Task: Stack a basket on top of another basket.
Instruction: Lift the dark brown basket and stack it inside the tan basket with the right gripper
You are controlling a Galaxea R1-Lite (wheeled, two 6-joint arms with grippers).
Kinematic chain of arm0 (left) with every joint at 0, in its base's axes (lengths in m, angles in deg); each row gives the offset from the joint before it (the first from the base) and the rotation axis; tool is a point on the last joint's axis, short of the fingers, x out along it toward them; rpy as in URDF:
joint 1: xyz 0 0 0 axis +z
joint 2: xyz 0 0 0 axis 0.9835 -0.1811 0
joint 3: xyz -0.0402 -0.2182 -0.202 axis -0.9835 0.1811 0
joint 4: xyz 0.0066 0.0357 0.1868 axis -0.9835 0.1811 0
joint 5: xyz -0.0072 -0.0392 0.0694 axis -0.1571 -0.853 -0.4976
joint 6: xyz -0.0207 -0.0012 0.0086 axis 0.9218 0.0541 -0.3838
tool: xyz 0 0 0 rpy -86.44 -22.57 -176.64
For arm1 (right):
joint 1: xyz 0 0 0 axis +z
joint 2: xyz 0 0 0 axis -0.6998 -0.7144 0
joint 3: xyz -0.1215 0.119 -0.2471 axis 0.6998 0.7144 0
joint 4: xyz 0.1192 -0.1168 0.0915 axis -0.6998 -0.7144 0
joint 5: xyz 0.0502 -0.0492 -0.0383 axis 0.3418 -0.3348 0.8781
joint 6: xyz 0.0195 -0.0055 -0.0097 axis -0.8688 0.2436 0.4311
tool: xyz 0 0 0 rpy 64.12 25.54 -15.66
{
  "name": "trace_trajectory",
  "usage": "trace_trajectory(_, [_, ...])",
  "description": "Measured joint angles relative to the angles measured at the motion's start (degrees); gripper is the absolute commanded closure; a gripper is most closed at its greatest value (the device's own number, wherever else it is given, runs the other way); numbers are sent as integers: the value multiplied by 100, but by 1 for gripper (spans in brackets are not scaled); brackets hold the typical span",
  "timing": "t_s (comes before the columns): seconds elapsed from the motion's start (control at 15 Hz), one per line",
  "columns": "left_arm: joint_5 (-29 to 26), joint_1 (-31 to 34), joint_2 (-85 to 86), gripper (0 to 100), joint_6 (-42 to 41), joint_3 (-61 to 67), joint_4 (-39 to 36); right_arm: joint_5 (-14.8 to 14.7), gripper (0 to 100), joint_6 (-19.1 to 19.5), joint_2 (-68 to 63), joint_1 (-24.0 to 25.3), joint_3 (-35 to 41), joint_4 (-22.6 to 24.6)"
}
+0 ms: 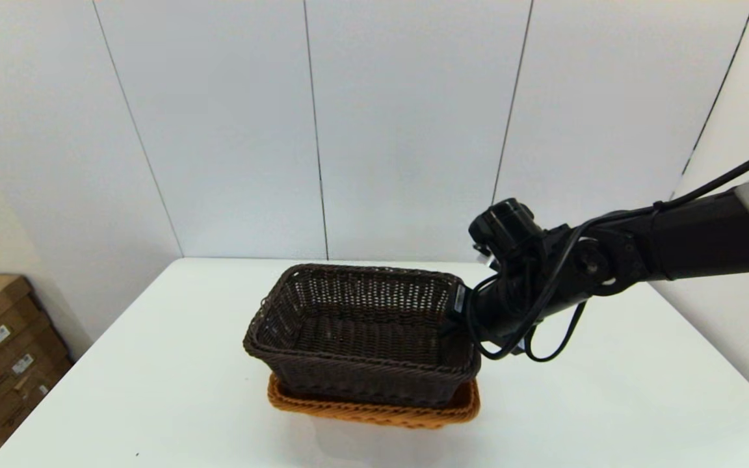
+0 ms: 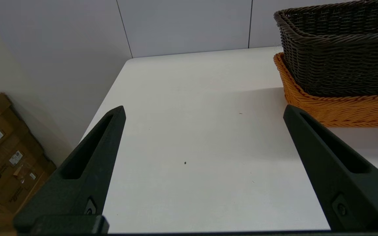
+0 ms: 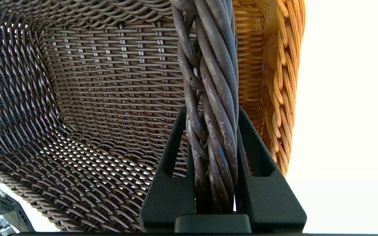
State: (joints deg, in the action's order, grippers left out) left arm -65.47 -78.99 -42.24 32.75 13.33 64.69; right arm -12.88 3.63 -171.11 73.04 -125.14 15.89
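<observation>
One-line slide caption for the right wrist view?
Right gripper clamped on the dark basket's braided rim, the orange-tan basket beneath it.

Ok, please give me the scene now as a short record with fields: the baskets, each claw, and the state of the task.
dark basket: dark brown basket sits inside the orange-tan one, tilted slightly
orange basket: orange-tan basket rests on the white table, under the dark one
right claw: right claw is shut on the braided rim of the dark basket, at its right end
left claw: left claw is open, holds nothing, and is over the bare table beside the baskets
task state: baskets are stacked; the grip is not yet released
</observation>
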Motion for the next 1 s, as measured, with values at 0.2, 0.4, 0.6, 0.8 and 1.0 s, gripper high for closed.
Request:
trace_trajectory(0.2, [-2, 2, 0, 0, 0, 0, 0, -5, 100, 0, 5, 2, 23, 2])
trace_trajectory(0.4, [-2, -2, 0, 0, 0, 0, 2, 24, 100, 1, 11, 7, 26, 0])
trace_trajectory(0.6, [-2, 0, 0, 0, 0, 0, 0, 24, 100, 9, 11, 7, 26, 0])
trace_trajectory(0.8, [-2, 2, 0, 0, 2, 0, 2, 9, 100, 15, 13, 13, 20, -2])
trace_trajectory(1.0, [-2, -2, 0, 0, 0, 0, 2, 6, 100, 11, 16, 16, 11, -2])
